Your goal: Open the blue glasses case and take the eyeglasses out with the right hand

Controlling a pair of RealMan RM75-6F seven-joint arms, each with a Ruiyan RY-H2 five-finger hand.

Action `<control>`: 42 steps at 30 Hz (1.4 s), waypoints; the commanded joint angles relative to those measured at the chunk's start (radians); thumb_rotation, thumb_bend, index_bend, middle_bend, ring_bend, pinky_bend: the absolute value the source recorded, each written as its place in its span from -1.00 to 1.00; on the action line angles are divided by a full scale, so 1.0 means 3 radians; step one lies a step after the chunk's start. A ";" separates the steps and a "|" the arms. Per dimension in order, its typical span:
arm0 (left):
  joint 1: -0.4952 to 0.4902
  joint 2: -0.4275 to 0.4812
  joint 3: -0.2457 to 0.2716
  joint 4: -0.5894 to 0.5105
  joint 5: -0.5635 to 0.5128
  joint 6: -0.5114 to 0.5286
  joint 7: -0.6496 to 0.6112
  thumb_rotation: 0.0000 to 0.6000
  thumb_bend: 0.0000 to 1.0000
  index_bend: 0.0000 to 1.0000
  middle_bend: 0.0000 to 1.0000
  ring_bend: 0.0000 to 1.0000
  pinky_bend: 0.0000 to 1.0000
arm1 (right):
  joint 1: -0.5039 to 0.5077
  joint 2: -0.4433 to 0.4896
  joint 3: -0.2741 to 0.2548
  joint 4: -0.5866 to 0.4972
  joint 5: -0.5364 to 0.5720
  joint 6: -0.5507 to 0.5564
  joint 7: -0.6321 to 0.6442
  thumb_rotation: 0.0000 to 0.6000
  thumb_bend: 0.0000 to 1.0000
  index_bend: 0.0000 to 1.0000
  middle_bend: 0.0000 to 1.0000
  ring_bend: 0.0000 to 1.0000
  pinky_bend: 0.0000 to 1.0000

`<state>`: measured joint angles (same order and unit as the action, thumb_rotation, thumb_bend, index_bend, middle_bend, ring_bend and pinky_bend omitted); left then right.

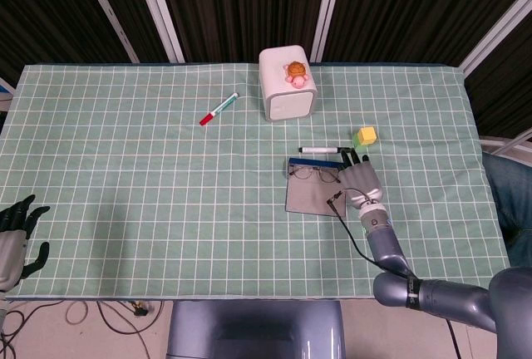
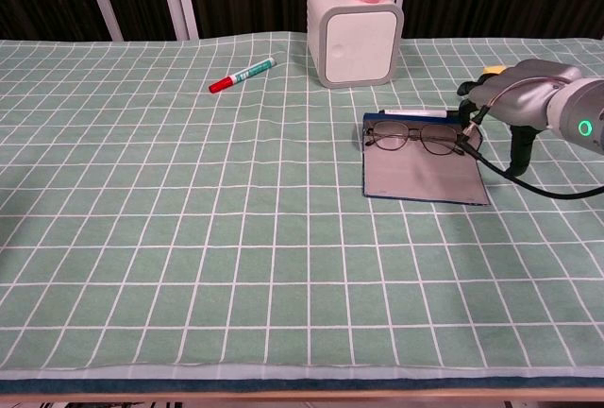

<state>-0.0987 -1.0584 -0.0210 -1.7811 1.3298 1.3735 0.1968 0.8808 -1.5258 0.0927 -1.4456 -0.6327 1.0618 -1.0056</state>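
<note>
Blue flat glasses case point(image 2: 422, 174) open, thin-framed eyeglasses point(image 2: 414, 138) inside, right hand point(image 1: 359, 179) fingers unclear.

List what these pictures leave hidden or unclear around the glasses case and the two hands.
- Right hand: both views show its back; whether the fingers touch the eyeglasses is hidden.
- Yellow block: in the chest view, mostly hidden behind the right hand.
- Glasses case: its far right corner is covered by the right hand.
- Left hand: cut off by the head view's left edge; outside the chest view.
</note>
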 commanded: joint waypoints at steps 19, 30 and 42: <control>-0.0015 -0.0004 -0.0009 0.0001 -0.0029 -0.0037 -0.0026 1.00 -0.07 -0.66 -1.00 -1.00 -0.83 | 0.0501 0.0446 0.0673 -0.0665 0.1462 -0.0107 0.0055 1.00 -0.75 -0.49 -0.71 -0.83 -0.52; -0.0040 -0.0014 -0.0020 0.0016 -0.0087 -0.0094 -0.0026 1.00 -0.07 -0.66 -1.00 -1.00 -0.83 | 0.0952 0.0243 0.0742 -0.0138 0.2115 -0.0186 -0.0279 1.00 -0.74 -0.49 -0.54 -0.75 -0.52; -0.0049 -0.0009 -0.0025 -0.0004 -0.0136 -0.0122 -0.0032 1.00 -0.07 -0.66 -1.00 -1.00 -0.83 | 0.1161 -0.0033 0.0720 0.0356 0.2324 -0.0342 -0.0360 1.00 -0.71 -0.45 -0.33 -0.65 -0.52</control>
<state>-0.1131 -1.0612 -0.0284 -1.7821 1.2892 1.3373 0.1872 1.2201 -1.5192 0.3076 -1.3603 0.0655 0.9676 -1.1183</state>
